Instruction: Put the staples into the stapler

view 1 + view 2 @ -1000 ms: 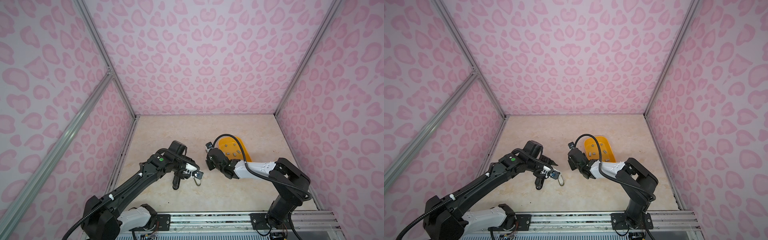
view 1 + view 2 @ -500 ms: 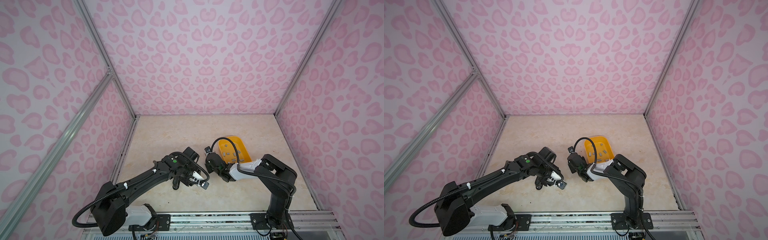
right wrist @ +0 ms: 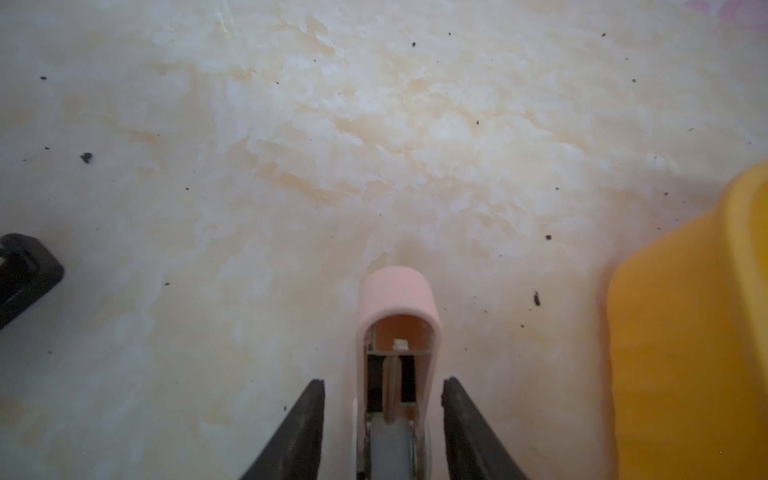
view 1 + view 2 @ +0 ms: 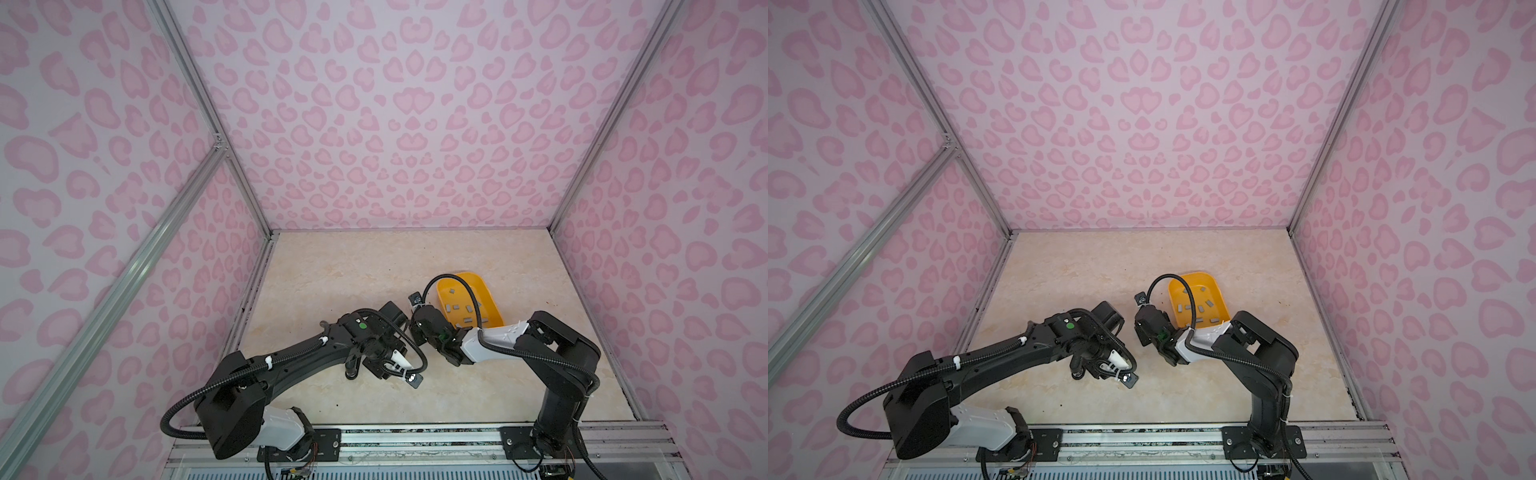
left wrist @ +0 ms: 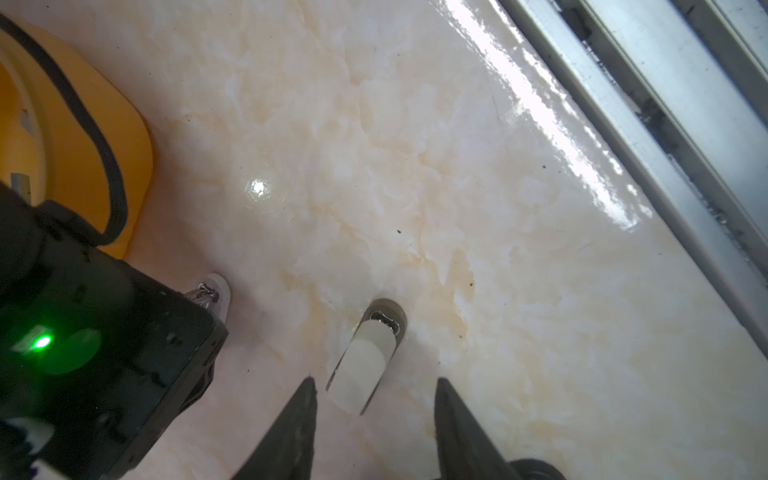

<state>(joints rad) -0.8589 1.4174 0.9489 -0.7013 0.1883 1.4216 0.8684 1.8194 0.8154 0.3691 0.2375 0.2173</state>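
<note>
A pink stapler lies on the floor with its metal channel showing. It sits between the fingers of my right gripper, which is open with a gap on each side. My left gripper is open too. A white stapler lies on the floor below its tips. The staples are several grey strips in a yellow tray, seen in both top views. Both staplers are hidden under the arms in both top views.
The yellow tray stands close beside the right gripper, and a black cable loops over it. The right gripper's black body sits close to the left gripper. The metal front rail runs along the floor's near edge.
Over the first half second the left arm's head swung right and toward the front, and the right arm's elbow drew in leftward. Since then both arms have hardly moved.
</note>
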